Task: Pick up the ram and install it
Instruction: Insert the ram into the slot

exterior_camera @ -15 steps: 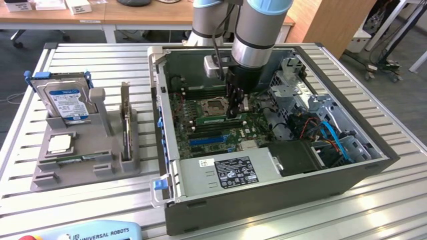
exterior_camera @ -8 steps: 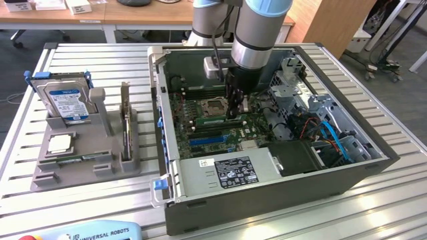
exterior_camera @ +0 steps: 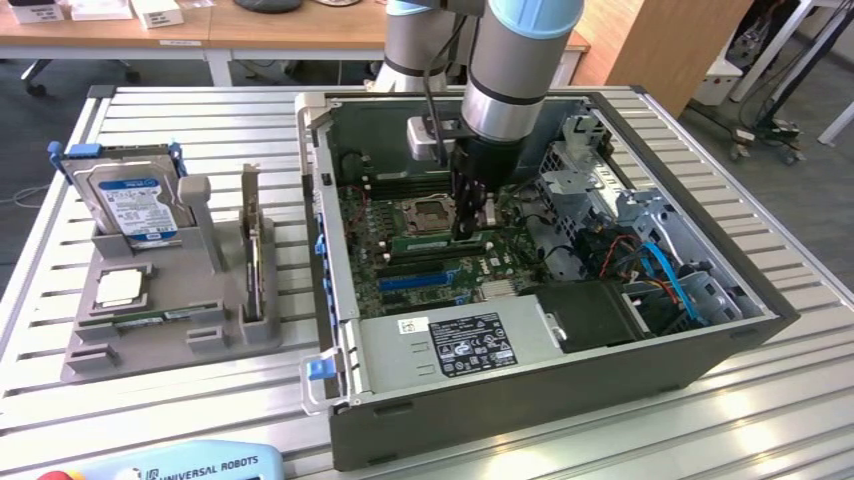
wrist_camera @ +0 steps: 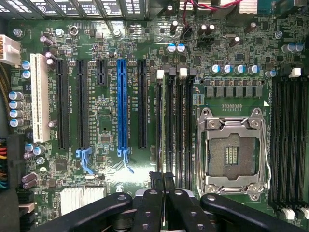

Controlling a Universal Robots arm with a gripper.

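Ram: the ram [exterior_camera: 424, 240] is down inside the computer case [exterior_camera: 534, 410], right at the tips of the tool [exterior_camera: 466, 232]; it stands on its thin edge along a black slot, just beside the chip socket [exterior_camera: 430, 212]
Which way it points: its long side runs from the exterior view's left to the exterior view's right, the same way as the slots; its flat green face shows in the exterior view
Tool: the fingers [wrist_camera: 155, 188] are squeezed close together with hardly a gap; they sit at one end of the black slots; I cannot tell if they pinch the ram or only touch it
Case: open on top; inside are the green board [wrist_camera: 104, 125] with a blue slot [wrist_camera: 122, 104] and a white slot [wrist_camera: 39, 96], a silver box [exterior_camera: 454, 345] with a label, and blue cables [exterior_camera: 663, 272]
Tray: a grey tray [exterior_camera: 80, 360] sits on the counter [exterior_camera: 747, 420], to the exterior view's left of the case; it holds a hard drive [exterior_camera: 127, 200] standing up, a dark card [exterior_camera: 250, 235] on its edge, a silver square chip [exterior_camera: 118, 288], and another green stick [exterior_camera: 167, 318] lying flat
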